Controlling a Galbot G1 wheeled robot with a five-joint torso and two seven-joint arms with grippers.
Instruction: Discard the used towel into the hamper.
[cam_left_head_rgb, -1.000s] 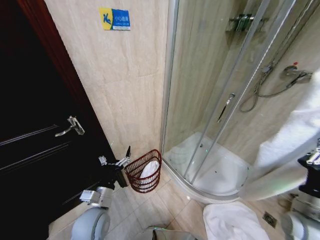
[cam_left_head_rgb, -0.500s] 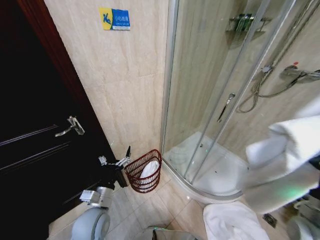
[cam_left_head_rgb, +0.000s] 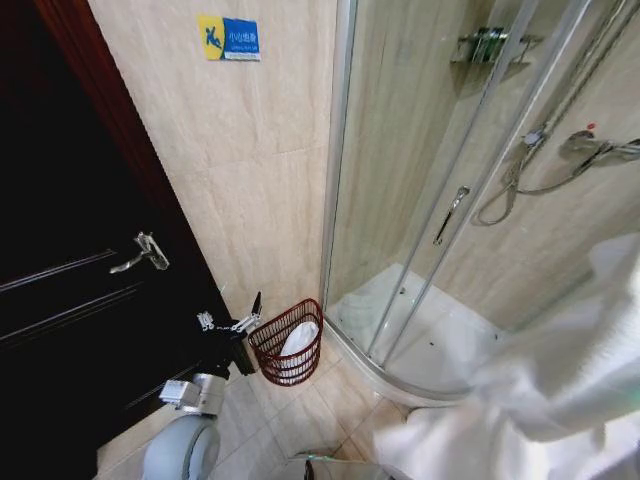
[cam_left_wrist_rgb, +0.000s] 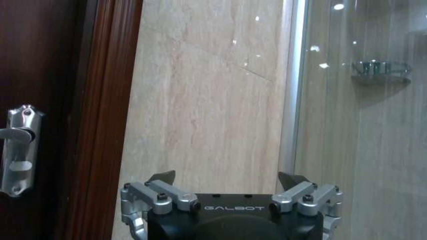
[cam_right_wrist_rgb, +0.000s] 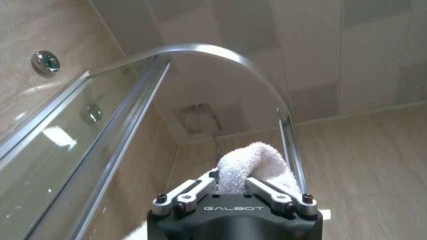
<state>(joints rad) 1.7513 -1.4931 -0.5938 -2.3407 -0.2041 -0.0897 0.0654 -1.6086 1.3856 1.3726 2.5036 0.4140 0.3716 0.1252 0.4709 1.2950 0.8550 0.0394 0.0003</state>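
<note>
the right gripper (cam_right_wrist_rgb: 233, 186) has its jaws shut tight on the white towel (cam_right_wrist_rgb: 257, 165); the left gripper (cam_left_wrist_rgb: 227, 181) waits with jaws wide open and empty, just beside the hamper (cam_left_head_rgb: 288, 345) on the floor by the wall.

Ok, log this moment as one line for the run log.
right pincer: shut on towel, raised | left pincer: open, idle by door | hamper: on floor by shower, white cloth inside

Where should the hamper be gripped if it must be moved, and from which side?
Probably at the front of the hamper's top rim, coming from above. The rim is open and its weave gives a thin edge to pinch; the back stands near the wall, and white cloth already lies inside. The left end effector sits open beside it.
</note>
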